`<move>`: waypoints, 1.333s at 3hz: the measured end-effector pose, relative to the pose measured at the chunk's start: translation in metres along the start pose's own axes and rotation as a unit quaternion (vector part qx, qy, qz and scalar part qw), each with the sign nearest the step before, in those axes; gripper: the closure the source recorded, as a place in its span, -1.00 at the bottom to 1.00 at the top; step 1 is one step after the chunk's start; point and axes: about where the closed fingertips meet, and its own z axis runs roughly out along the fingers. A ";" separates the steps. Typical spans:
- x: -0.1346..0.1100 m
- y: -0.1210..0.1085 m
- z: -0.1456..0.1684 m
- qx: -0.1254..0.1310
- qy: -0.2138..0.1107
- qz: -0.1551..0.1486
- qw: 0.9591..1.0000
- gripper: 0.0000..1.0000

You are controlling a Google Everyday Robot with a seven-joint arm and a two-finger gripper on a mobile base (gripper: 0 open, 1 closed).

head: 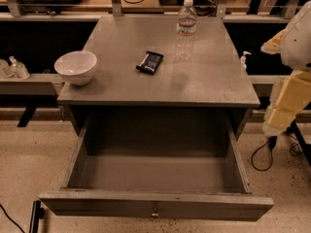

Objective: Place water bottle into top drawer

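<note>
The water bottle [185,29], clear with a white cap and a pale label band, stands upright at the back right of the grey cabinet top [214,81]. The top drawer [155,205] is pulled wide open below it, with a flat front panel and a small metal knob [155,211]; its inside shows nothing in it. My arm hangs at the right edge of the view, and my gripper [278,118] is held higher than the cabinet top, well apart from the bottle and the drawer.
A white bowl [76,67] sits at the cabinet top's left edge. A dark snack bar [150,62] lies near the middle. A small pump bottle [244,59] stands behind the right edge. Small bottles [14,68] sit on a shelf at far left. Cables [265,154] lie on the floor at right.
</note>
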 end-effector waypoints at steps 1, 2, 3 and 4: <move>0.000 0.000 0.000 0.000 0.000 0.000 1.000 -1.00; -0.002 -0.020 0.004 0.025 -0.007 0.013 1.000 -1.00; 0.002 -0.089 0.000 0.096 -0.022 0.064 0.993 -1.00; 0.005 -0.171 -0.015 0.176 -0.070 0.099 0.977 -1.00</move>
